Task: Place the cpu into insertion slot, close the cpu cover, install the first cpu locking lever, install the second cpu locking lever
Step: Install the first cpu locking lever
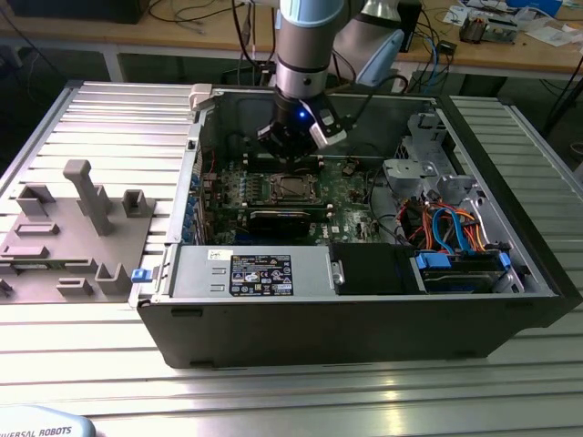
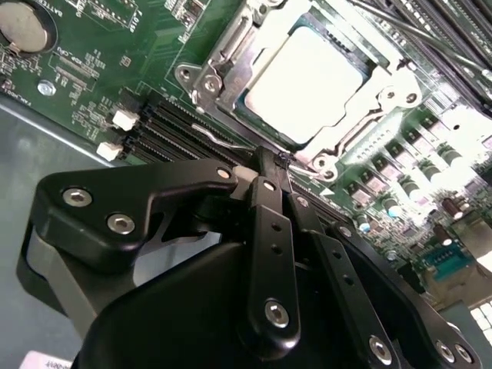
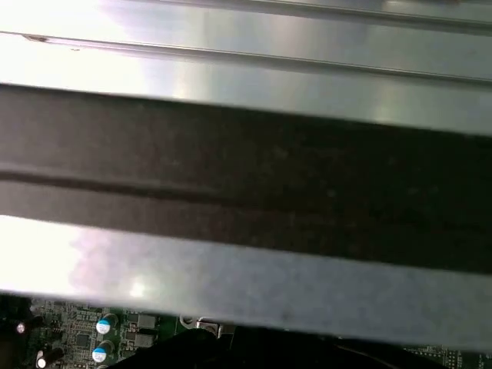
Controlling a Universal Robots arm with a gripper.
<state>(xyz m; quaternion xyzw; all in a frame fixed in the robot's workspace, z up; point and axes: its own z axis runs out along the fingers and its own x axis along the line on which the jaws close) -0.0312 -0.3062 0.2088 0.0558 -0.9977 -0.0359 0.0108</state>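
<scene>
Exterior view first: the open computer case [image 1: 364,300] is lying on its side on the ribbed metal table [image 1: 91,100], with the green motherboard [image 1: 351,196] facing up inside it, and the arm is reaching down from above so that the gripper [image 1: 290,146] is hanging just over the board, beside the insertion slot [image 1: 290,188]. Off toward the exterior view's left, a grey fixture tray [image 1: 77,232] is sitting well apart from the work. Nearer in, the second wrist view is showing the cpu [image 2: 304,83] already lying flat in the insertion slot, its pale metal top showing through the window of the cpu cover [image 2: 231,73], which looks to be lying down around it rather than standing up. The gripper's black fingers [image 2: 270,223] are drawn narrow, nearly together, with their tips at a thin wire lever [image 2: 223,141] that is running along the socket's edge; whether they are actually pinching it I cannot tell. By my judgement, placing and covering are finished and a locking lever is the step in hand; that calls for pressing the wire down and tucking it sideways under its catch.
</scene>
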